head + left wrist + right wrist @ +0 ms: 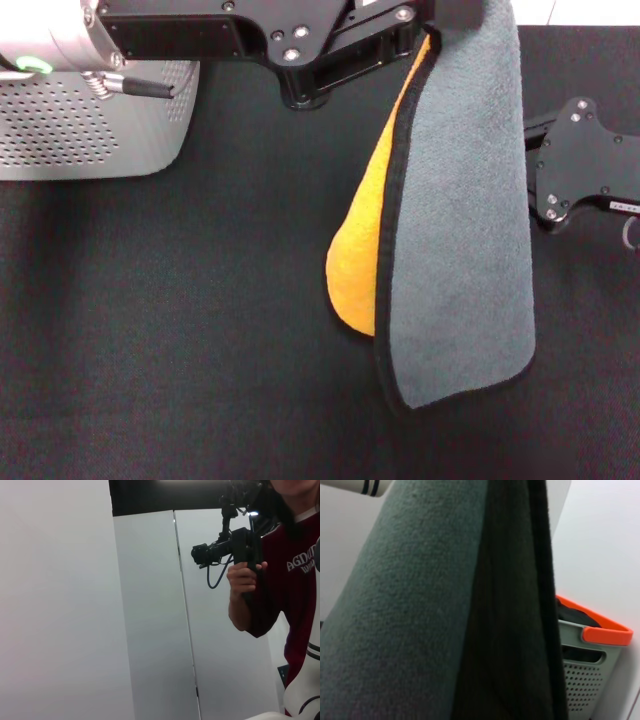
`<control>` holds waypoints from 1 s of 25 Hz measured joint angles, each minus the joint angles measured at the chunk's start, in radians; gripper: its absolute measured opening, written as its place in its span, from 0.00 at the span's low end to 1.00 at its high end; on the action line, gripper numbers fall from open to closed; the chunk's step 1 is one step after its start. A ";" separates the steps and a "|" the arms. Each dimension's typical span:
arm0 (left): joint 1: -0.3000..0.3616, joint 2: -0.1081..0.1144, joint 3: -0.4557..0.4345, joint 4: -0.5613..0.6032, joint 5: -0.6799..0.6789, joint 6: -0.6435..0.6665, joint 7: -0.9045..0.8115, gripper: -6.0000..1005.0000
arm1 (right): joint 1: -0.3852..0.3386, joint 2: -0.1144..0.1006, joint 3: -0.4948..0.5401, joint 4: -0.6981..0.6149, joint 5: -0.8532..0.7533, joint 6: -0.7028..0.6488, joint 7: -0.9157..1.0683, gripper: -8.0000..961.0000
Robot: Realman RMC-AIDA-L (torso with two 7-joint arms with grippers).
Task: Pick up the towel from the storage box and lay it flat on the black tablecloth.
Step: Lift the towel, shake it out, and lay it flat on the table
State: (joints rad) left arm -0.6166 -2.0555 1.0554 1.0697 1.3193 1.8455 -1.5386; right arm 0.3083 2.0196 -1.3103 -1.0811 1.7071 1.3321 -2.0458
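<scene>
we saw the towel (pixel 460 220) hanging in the air over the black tablecloth (pixel 180 340), well clear of the storage box (pixel 90 120). it was pinched at its upper edge by the left gripper (pixel 430 30), which reached in above the tablecloth from the box side; its jaws were clamped on the cloth, though the fingertips were mostly hidden behind the towel's top. the towel drooped in a long fold, grey-teal face outward, with the orange-yellow side bulging out on the edge nearer the box and the black stitched border running down between the two colours. whether its lowest corner touched the tablecloth we could not tell.

the right gripper (pixel 575 165) sat just beside the towel on the side away from the box, low over the tablecloth; we could not tell whether its fingers were parted or closed. in the right wrist view the towel (pixel 420 610) filled nearly everything, with a grey basket with an orange rim (pixel 590 655) showing behind it.

the left wrist view showed only white wall panels, part of a white robot arm and a person in a maroon shirt (pixel 295 590) holding a camera rig (pixel 235 545).
</scene>
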 joint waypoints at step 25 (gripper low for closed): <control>-0.126 0.074 -0.133 0.021 0.433 -0.077 -0.006 0.04 | 0.077 -0.080 0.322 -0.074 0.113 0.078 0.308 0.02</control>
State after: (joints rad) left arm -0.7431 -1.9815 0.9224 1.0903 1.7520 1.7687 -1.5441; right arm 0.3855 1.9400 -0.9884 -1.1552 1.8198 1.4104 -1.7379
